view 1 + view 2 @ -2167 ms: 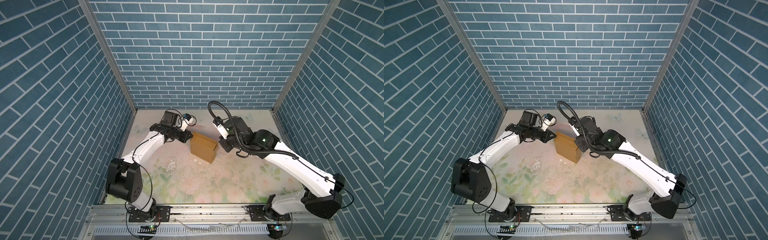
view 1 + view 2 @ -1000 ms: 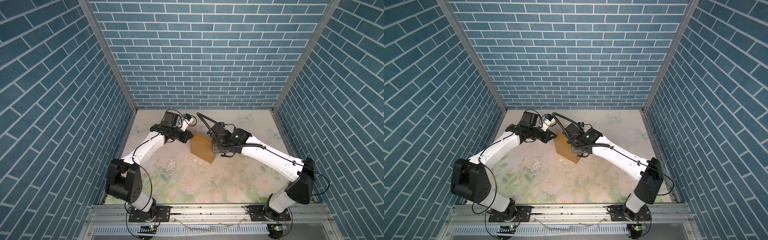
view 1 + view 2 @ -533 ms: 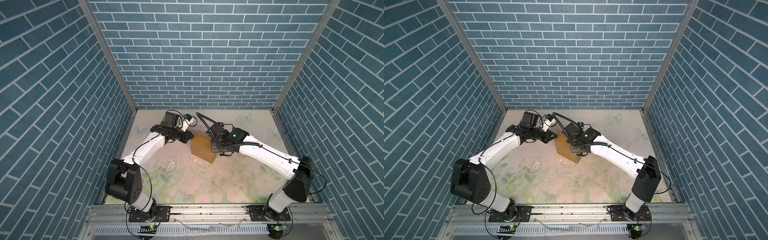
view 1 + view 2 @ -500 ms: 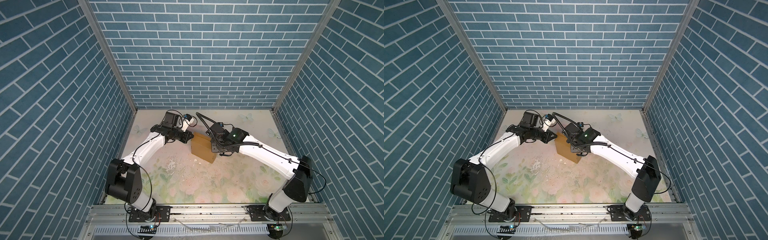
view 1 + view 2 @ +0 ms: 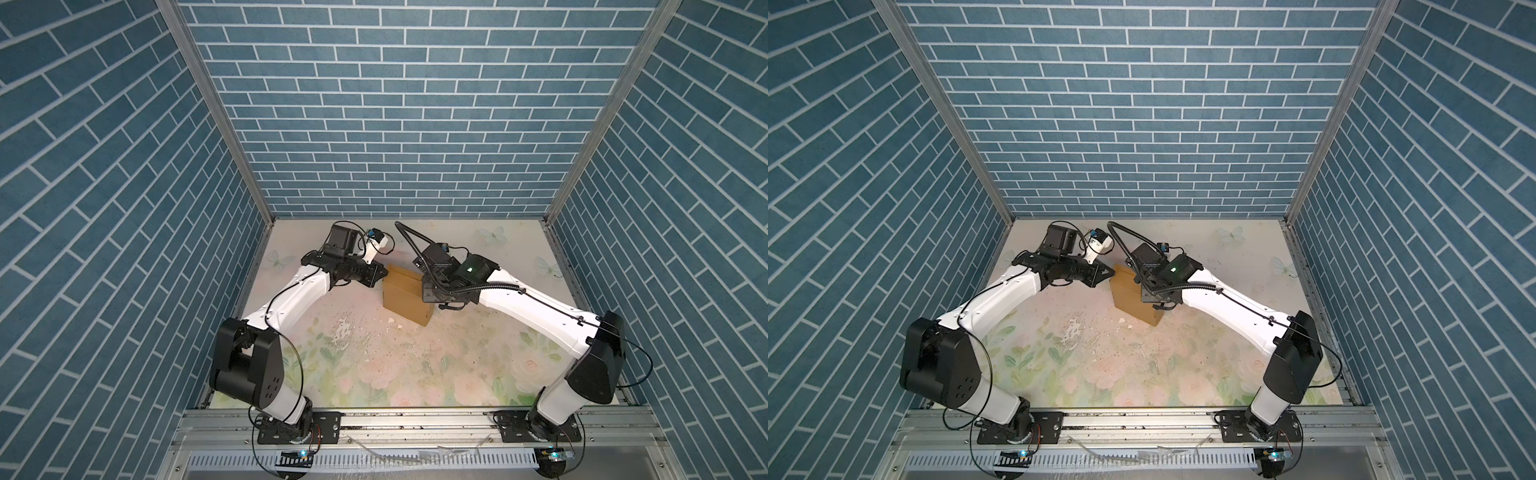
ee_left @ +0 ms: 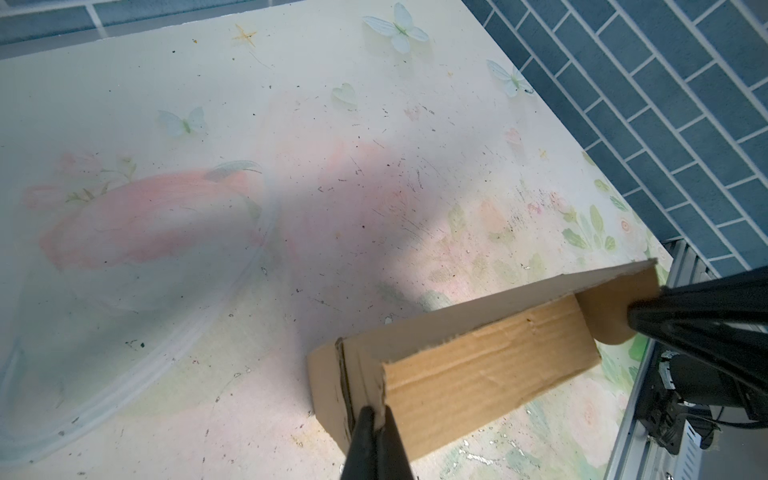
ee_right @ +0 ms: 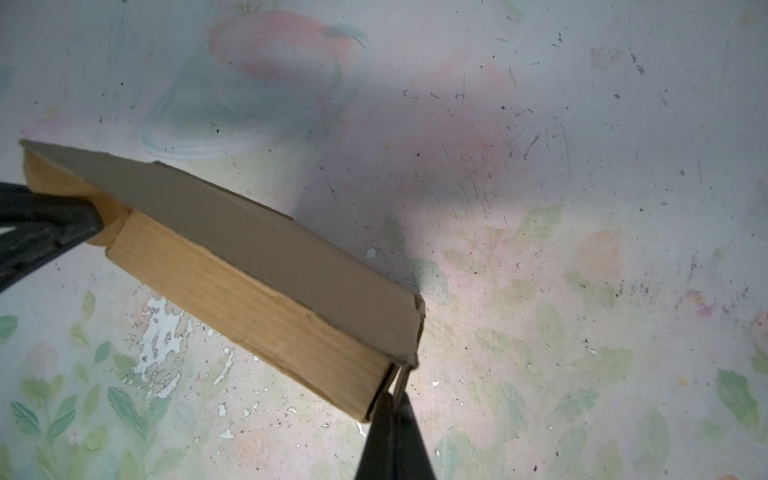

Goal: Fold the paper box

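Blue brick walls enclose the floral table. In both top views the paper box stands mid-table towards the far edge, with open room in front. Left wrist: my left end effector pinches one box corner, steadying it, I judge. Right wrist: my right end effector clamps the opposite corner flap.

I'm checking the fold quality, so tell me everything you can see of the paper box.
The paper box is plain brown corrugated cardboard, folded into a slim block with rounded tabs at its ends. It seems to stand on a long edge toward the back of the floral table. The left gripper and right gripper each pinch cardboard at opposite ends.
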